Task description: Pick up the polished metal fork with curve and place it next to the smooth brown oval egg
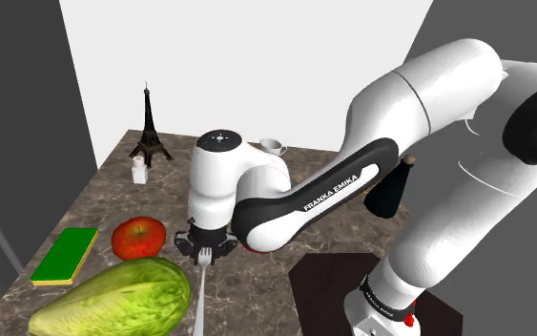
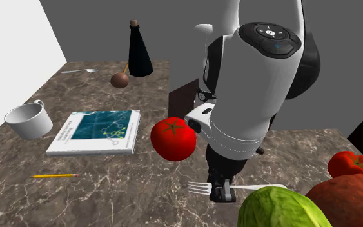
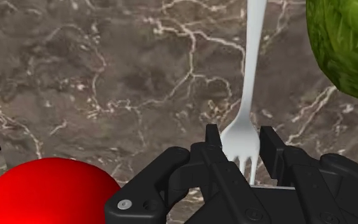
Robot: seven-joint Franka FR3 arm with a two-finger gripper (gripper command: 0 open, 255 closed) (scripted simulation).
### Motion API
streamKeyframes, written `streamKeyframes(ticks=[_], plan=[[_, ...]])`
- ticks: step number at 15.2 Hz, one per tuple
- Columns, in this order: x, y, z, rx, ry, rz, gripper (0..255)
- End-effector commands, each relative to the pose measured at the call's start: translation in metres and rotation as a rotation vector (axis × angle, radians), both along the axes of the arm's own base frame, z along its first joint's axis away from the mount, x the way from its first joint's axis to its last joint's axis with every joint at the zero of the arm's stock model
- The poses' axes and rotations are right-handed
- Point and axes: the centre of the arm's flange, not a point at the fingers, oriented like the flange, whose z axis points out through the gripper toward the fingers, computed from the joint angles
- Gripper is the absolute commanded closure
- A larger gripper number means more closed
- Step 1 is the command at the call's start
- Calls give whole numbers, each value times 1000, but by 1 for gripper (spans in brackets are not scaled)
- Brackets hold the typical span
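Note:
A pale metal fork [image 3: 252,70] has its tined head clasped between my black fingers [image 3: 213,139]. My gripper [image 3: 241,136] is shut on it, low over the marble top. In the shoulder view the gripper [image 1: 205,248] points down beside a red apple, and the fork [image 1: 200,286] runs toward the front edge. In the second exterior view the fork [image 2: 254,187] lies level under the gripper [image 2: 220,191], tines toward that view's left. The brown egg [image 2: 119,79] rests far off, beside a dark bottle [image 2: 138,55].
A green lettuce [image 1: 113,301] and red tomato [image 1: 139,237] flank the fork. The tomato [image 2: 173,138], a book [image 2: 96,131], a mug [image 2: 28,119], a pencil [image 2: 55,175] and a spoon [image 2: 80,69] lie on the marble top. A sponge [image 1: 66,255] sits near the counter's edge.

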Motion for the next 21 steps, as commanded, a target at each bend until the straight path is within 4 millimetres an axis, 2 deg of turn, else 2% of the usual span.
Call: streamKeyframes(ticks=[1, 18, 21], plan=[[-1, 0, 11, 0, 1, 0, 255], [-1, 0, 100, 0, 1, 0, 255], [1, -39, 100, 0, 1, 0, 255]])
